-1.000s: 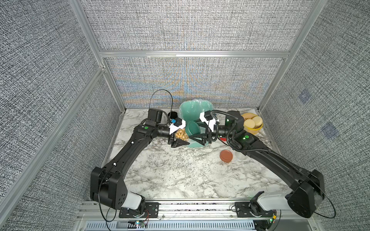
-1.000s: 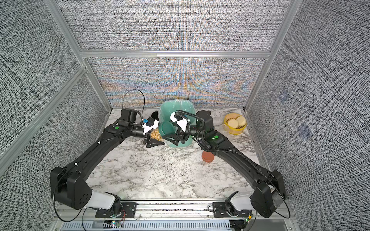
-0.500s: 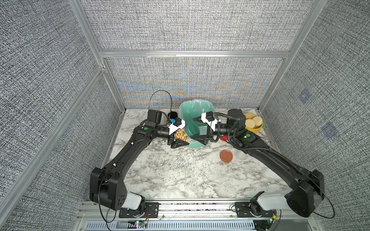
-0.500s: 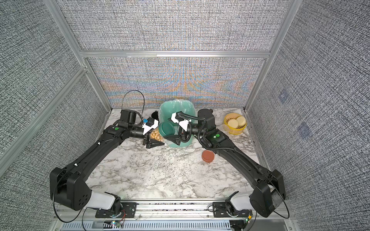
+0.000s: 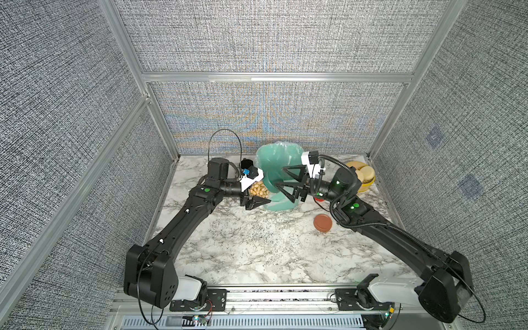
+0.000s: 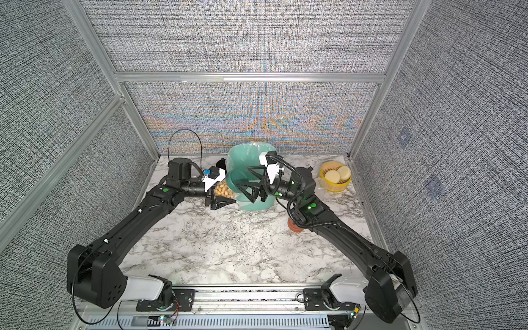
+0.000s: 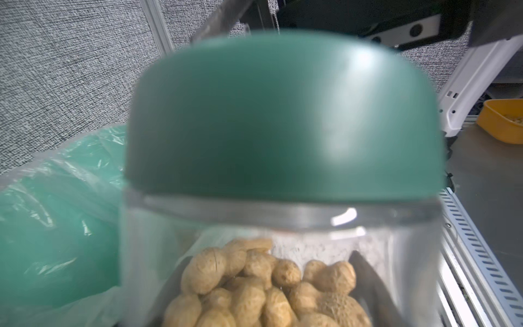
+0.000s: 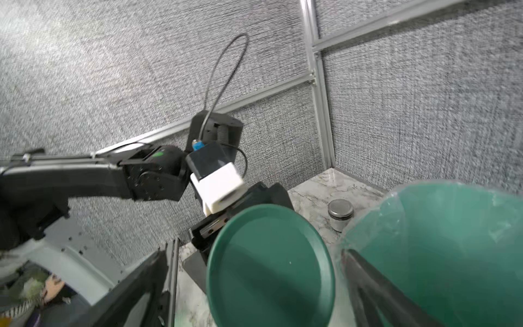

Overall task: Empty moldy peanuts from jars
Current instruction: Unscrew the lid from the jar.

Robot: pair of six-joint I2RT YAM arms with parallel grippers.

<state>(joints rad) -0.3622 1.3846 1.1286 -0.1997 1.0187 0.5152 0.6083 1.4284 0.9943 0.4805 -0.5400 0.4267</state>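
- Marble-patterned table (image 5: 257, 251), grey fabric panels on three sides, both arms reaching in toward the back.
- Left pincer (image 5: 265, 192) is clamped across a clear jar (image 5: 258, 191). Both fingers show dark through the jar wall in the left wrist view.
- Jar is tipped over, with its green lid (image 8: 268, 266) facing the right pincer (image 5: 279, 177). The lid is seated on the jar rim (image 7: 283, 121).
- Peanuts (image 7: 254, 291), tan and in the shell, are heaped inside the jar and fill only part of it. None are visible on the table.
- Right pincer has its jaws spread wide, holding nothing. In the right wrist view the lid sits between the two fingers (image 8: 376, 286), with a gap on either side.
- Green bin (image 5: 278, 160) with a thin plastic liner stands at the back wall, just behind the jar and both pincers.
- Terracotta lid (image 5: 323, 223) lies flat on the table, alone, beside the right forearm.
- Yellow bowl (image 5: 368, 185) of pale round discs sits in the back corner on the right arm's side.
- Small silver-topped tin (image 8: 341, 215) stands by the bin and a black mug (image 5: 247, 164) stands behind the left wrist.
- Something red (image 5: 320, 199) peeks from under the right arm, too hidden to identify.
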